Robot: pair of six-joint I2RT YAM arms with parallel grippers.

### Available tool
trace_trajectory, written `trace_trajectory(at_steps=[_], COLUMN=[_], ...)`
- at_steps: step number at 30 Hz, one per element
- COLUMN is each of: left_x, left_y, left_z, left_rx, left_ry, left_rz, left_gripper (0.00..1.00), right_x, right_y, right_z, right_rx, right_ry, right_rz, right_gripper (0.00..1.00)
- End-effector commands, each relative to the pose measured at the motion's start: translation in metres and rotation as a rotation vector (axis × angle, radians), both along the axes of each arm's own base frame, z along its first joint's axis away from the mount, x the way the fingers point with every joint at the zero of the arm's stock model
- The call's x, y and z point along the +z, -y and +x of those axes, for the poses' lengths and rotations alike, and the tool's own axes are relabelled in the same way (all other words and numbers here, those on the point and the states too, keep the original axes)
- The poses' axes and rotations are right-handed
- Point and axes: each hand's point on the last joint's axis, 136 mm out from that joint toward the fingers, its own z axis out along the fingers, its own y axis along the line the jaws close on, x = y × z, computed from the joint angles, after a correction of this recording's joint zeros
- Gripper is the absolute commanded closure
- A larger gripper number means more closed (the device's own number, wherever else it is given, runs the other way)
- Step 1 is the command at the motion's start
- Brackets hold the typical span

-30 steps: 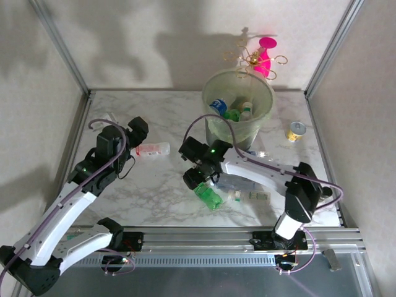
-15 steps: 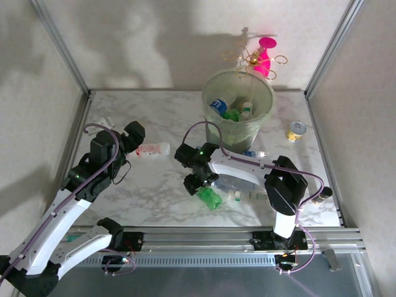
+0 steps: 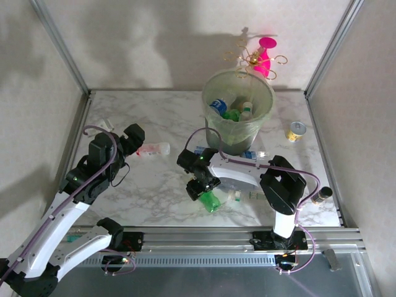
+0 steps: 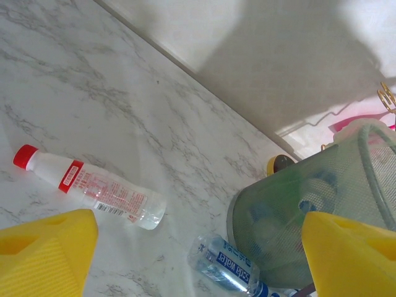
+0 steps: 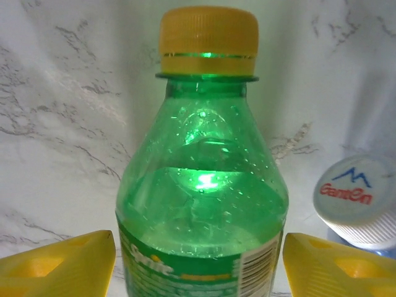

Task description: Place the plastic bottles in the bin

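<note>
The right claw straddles the green bottle, which lies on the tabletop in front of the bin. Its yellow pads stand open on either side of it, so it does not read as a pinch yet. The step in hand is most likely the grasp.

The bottle is round, slick plastic, so I would close on it firmly before raising, then go straight up rather than dragging. A white-capped bottle lies just beside the green one on the right-hand side of the wrist view, and a sideways pull could nudge it.

Once clear, the bottle should travel high enough to pass over the rim (the bin is tall and already holds several bottles) and be let go over the middle of the opening, well away from the pink-and-gold ornament behind it.

The left claw hangs spread and empty near a red-capped bottle. It is best kept out of the right arm's path.
</note>
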Motion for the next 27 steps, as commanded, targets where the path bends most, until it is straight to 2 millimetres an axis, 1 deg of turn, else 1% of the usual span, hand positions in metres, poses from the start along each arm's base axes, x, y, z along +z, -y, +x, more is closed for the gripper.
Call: trace_trajectory(at_steps=[1, 5, 7, 11, 14, 18, 22, 25, 27], left_x=[-0.006, -0.006, -0.004, -0.002, -0.002, 0.002, 0.010, 0.022, 0.034], left_y=[-0.005, -0.006, -0.007, -0.008, -0.008, -0.006, -0.001, 0.010, 0.021], left_z=[-0.005, -0.007, -0.008, -0.008, -0.008, -0.006, -0.003, 0.002, 0.004], left_rx=[0.009, 0.012, 0.016, 0.016, 0.017, 0.011, -0.018, -0.072, -0.128], left_ry=[-0.016, -0.015, -0.010, -0.007, -0.003, 0.008, 0.024, 0.046, 0.070], left_rz=[-0.001, -0.001, 0.000, 0.004, 0.004, 0.002, 0.007, 0.011, -0.001], left_gripper=[0.15, 0.15, 0.15, 0.15, 0.15, 0.15, 0.15, 0.16, 0.17], right_x=[-0.015, -0.026, -0.026, -0.020, -0.008, 0.014, 0.040, 0.071, 0.095], right_y=[-0.003, -0.002, -0.003, -0.007, -0.012, -0.020, -0.028, -0.038, -0.045], right_z=[-0.007, -0.005, -0.002, 0.002, 0.005, 0.007, 0.012, 0.017, 0.022], right_rx=[-0.001, 0.004, 0.003, 0.007, 0.017, 0.037, 0.056, 0.075, 0.083], right_ry=[-0.030, -0.024, -0.011, 0.008, 0.029, 0.059, 0.102, 0.151, 0.196], right_rz=[-0.006, -0.025, -0.018, -0.003, 0.033, 0.092, 0.158, 0.249, 0.312], right_gripper=[0.28, 0.28, 0.29, 0.33, 0.38, 0.41, 0.42, 0.42, 0.42])
